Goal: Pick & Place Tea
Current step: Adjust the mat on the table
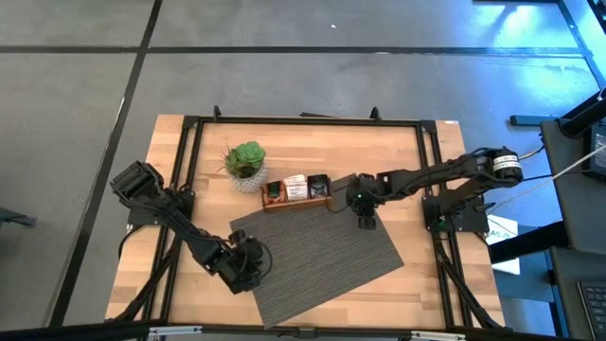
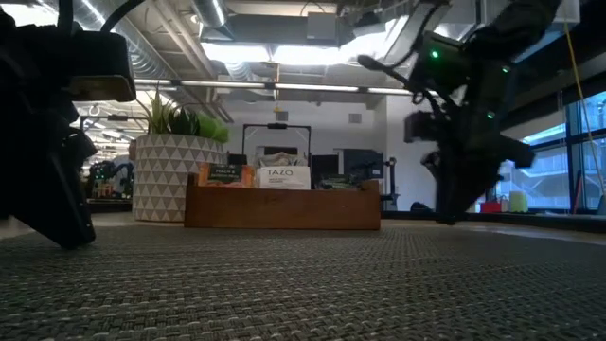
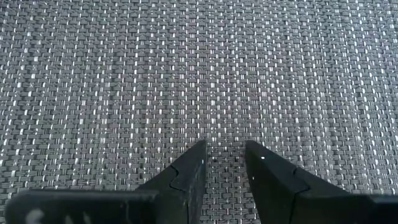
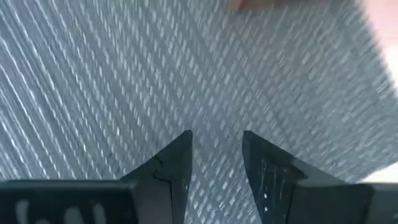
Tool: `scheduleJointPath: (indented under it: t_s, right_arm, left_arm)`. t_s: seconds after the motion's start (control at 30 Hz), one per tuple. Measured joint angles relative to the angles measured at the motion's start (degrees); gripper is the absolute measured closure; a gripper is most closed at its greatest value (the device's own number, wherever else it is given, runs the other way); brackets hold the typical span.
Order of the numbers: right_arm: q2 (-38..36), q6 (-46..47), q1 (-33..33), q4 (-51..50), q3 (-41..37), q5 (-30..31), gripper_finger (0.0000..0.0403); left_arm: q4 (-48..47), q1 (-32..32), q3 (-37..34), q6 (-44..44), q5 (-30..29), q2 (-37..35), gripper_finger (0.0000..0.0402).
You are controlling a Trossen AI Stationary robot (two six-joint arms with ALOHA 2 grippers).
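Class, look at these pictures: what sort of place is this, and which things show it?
Probably an office or lab: exposed ceiling ducts, strip lights, and a wooden table carrying two robot arms.

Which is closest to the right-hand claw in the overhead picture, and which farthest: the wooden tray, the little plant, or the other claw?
From the right gripper:
1. Wooden tray, right beside it, toward the table's middle.
2. Potted plant, beyond the tray's far end.
3. Left gripper, across the grey mat, at its left edge.
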Motion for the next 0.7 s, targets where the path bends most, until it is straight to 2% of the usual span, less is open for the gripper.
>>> scheduleJointPath:
  t_s: [0.2, 0.4, 0.7]
  right_arm:
    - [-0.23, 7.57, 3.79, 2.05, -3.82, -4.22, 0.0260]
    - [-0.31, 16.05, 11.09, 2.84, -5.59, -6.04, 0.0260]
    - [-0.02, 24.41, 21.94, 8.21, -6.08, -7.84, 0.0260]
  left_arm:
    - [-1.85, 0.21, -0.08, -2.91, -0.05, 0.02, 0.0292]
    - [-2.89, 0.45, -0.17, -5.46, -4.20, 0.13, 0.0292]
    - [-4.45, 3.29, -0.17, -3.45, -4.16, 0.15, 0.0292]
